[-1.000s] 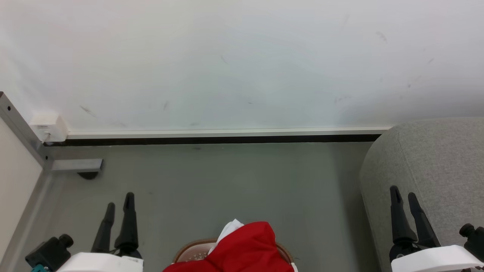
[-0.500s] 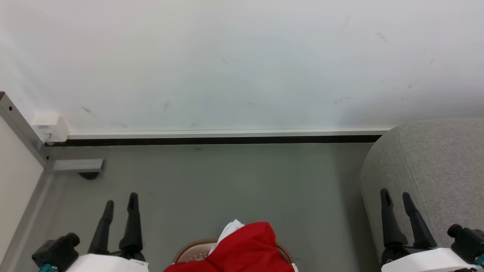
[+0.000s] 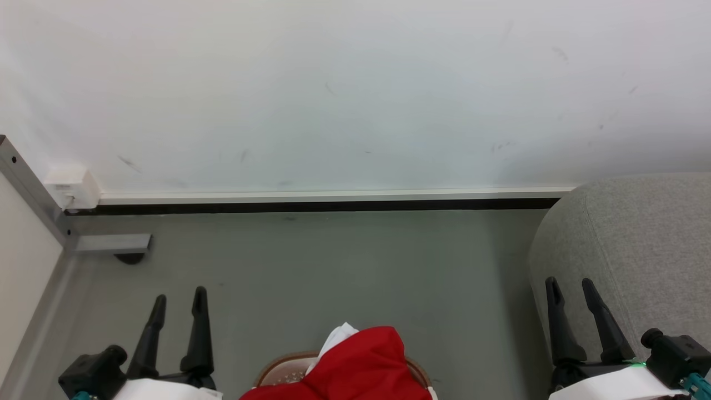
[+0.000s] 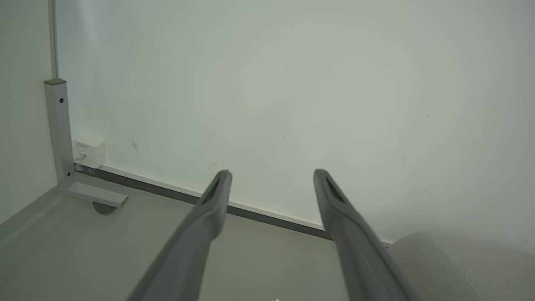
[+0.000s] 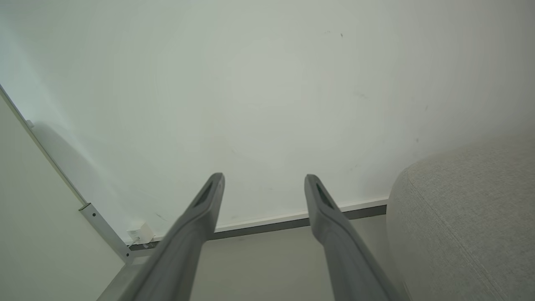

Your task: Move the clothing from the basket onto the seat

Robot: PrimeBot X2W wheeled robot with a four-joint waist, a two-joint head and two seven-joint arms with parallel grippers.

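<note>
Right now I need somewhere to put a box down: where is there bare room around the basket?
The widest bare patch is the grey floor between the baseboard, the basket and the seat. The seat's visible top is bare too. Crowded: the basket, heaped with clothing, and the left corner by the metal foot.

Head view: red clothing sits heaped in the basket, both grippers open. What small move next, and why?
Probably lower the right gripper toward the clothing in the basket: its fingers are open and empty, apart from the pile, and the seat lies on that side, so the carry looks short.
</note>
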